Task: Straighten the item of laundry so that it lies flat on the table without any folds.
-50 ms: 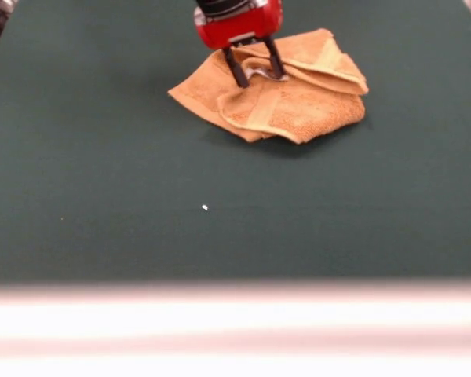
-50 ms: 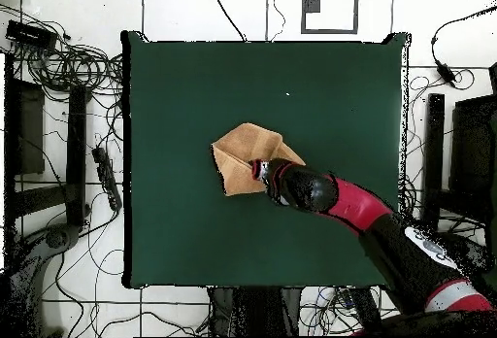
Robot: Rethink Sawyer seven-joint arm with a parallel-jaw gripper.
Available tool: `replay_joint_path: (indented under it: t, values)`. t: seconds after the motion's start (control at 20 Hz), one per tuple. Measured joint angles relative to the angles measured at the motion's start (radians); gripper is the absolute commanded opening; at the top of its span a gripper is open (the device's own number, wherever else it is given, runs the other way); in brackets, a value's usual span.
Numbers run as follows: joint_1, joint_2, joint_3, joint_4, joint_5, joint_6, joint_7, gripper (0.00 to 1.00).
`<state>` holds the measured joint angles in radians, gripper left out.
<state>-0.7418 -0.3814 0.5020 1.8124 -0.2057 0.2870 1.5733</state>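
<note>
Overhead view shows the surface point(image 2: 194, 218) as the largest thing, a broad square covered in dark green cloth. Around it, on the pale floor point(image 2: 78, 23), many black cables point(image 2: 73, 62) lie in loops. In the front view the surface ends in a pale whitish edge point(image 1: 235, 322) at the bottom of the picture.

Next in size is the red and black arm point(image 2: 388, 227). It reaches in over the surface from one corner and ends above the towel.

The towel point(image 1: 298, 106) is orange-tan and lies on the far half of the surface in the front view, a little right of the middle. It is not flat. It is bunched in a heap, with several layers folded one over another, and a flat woven border band point(image 1: 263, 110) runs down the front fold. From overhead it looks like an uneven shape with about five sides.

The pincer point(image 1: 255, 72) stands over the left part of the heap. Its two dark fingers point(image 1: 237, 69) point down with a gap between them, and their tips touch the top fold of the towel. They do not hold any cloth.

One small white speck point(image 1: 205, 207) lies on the bare cloth, well apart from the towel.
</note>
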Motion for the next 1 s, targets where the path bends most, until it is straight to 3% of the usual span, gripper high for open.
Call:
replay_joint_path:
  t: [0.6,1.0]
  values:
    - [0.009,-0.017,-0.002,0.009,0.000,-0.004,0.000,1.00]
    - [0.009,-0.116,-0.007,0.067,0.000,0.011,0.000,1.00]
